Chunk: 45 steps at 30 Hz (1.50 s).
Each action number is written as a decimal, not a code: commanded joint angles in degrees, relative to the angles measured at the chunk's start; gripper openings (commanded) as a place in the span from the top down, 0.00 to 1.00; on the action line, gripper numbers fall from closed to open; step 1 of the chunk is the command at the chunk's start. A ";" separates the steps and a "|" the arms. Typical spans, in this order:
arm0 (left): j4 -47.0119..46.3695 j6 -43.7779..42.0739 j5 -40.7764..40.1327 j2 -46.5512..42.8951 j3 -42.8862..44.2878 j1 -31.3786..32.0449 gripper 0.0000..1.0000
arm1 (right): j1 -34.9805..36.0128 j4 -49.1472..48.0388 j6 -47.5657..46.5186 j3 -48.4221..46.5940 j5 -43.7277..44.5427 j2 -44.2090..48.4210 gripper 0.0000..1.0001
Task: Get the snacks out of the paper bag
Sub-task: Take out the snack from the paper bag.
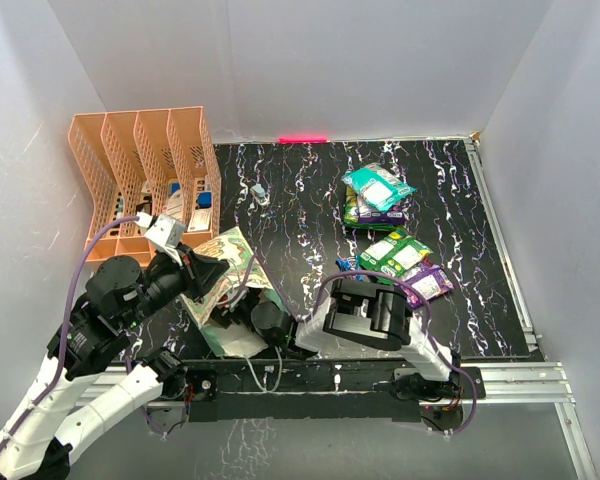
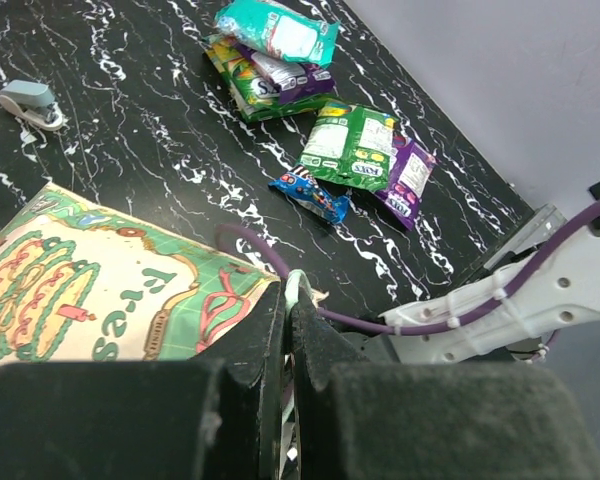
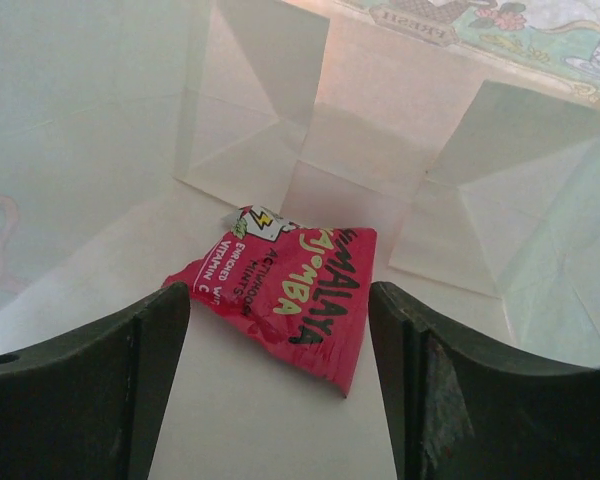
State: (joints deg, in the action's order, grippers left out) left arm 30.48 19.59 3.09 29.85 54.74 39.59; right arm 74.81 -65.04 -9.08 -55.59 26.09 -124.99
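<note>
Right fingers (image 3: 110, 370) spread apart inside paper bag (image 3: 100, 120). Red snack packet (image 3: 290, 290) lies flat on the bag floor between them, ungripped. Left fingers (image 2: 272, 345) clenched on the bag handle, at the near-left corner of the tabletop (image 1: 450, 200).

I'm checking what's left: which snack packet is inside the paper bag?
The red packet, alone on the paper bag's floor; the other packets lie outside on the black table.

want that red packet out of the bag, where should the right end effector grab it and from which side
Pinch the red packet across its width, by its two long edges, coming straight in through the paper bag mouth. It lies flat and slightly skewed on the bag's lower wall, between the open fingers of the right end effector, so closing should catch it.
</note>
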 commanded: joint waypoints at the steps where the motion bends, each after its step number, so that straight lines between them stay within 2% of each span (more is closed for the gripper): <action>1: -2.70 0.26 3.18 0.96 0.60 0.13 1.00 | -0.70 -3.11 1.72 -4.62 1.43 -3.12 0.23; 8: -4.20 1.00 5.49 1.32 0.28 0.13 1.00 | -3.01 4.89 5.83 -10.40 0.36 -6.85 0.17; 16: -3.14 0.82 5.20 0.23 0.44 0.13 1.00 | -4.55 16.39 10.82 -14.64 0.69 -8.52 0.19; 19: -2.30 0.42 4.30 -0.42 0.45 0.13 1.00 | -4.62 19.28 11.94 -14.83 0.68 -8.45 0.29; 25: -0.05 -0.75 2.57 -1.13 0.91 0.13 1.00 | -4.93 20.97 15.29 -11.87 0.50 -5.98 0.64; 28: 0.68 -1.32 1.82 -1.49 0.83 0.13 1.00 | -5.02 20.77 15.67 -10.28 0.48 -3.66 0.77; 34: 1.58 -1.77 -0.52 -1.63 0.24 0.13 1.00 | -4.86 20.70 12.93 -7.30 -1.11 1.47 0.89; 40: 1.74 -0.59 -4.10 -1.81 -0.24 0.13 1.00 | -2.04 19.74 6.72 -1.49 -1.51 9.11 0.93; 45: 1.33 -0.43 -4.76 -1.33 -0.70 0.13 1.00 | -0.12 20.09 6.82 5.25 -1.20 16.77 0.93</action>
State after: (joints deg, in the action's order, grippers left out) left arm 31.79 18.90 0.12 28.64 54.52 39.59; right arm 72.99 -44.03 -0.54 -54.02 24.08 -115.28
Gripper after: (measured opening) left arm 0.013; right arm 0.081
